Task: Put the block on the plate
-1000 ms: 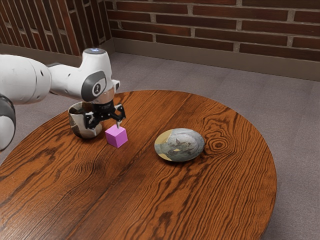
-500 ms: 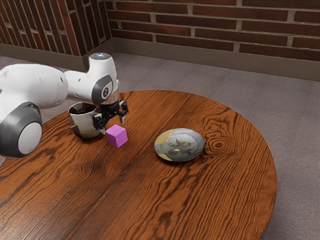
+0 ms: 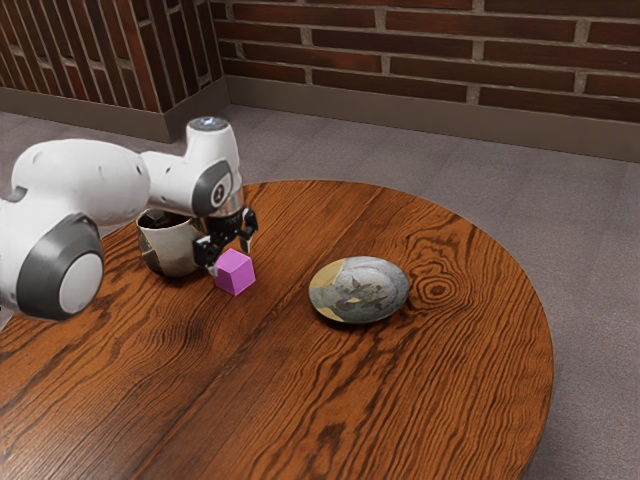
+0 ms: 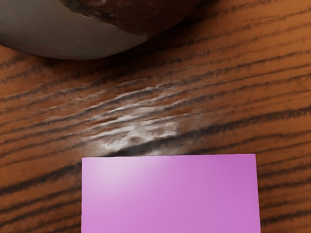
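Down at the magenta block (image 3: 236, 273), my gripper (image 3: 230, 258) is open, one finger by the block's left side in the exterior view and the other behind its top edge. The block rests on the table. In the wrist view the block (image 4: 170, 194) lies large and squarely just under the hand. The plate (image 3: 359, 291), grey-green with a tan patch, sits apart from the block toward the exterior view's right, with nothing on it.
A white-and-brown pot (image 3: 171, 247) stands close beside the hand, toward the exterior view's left; its rounded side (image 4: 92, 36) shows in the wrist view. The round wooden table (image 3: 400, 400) carries everything.
My hand has turned, then come down and slightly toward the exterior view's right, with its fingers now closer around the block. The block looks very slightly shifted. The plate and pot stayed put.
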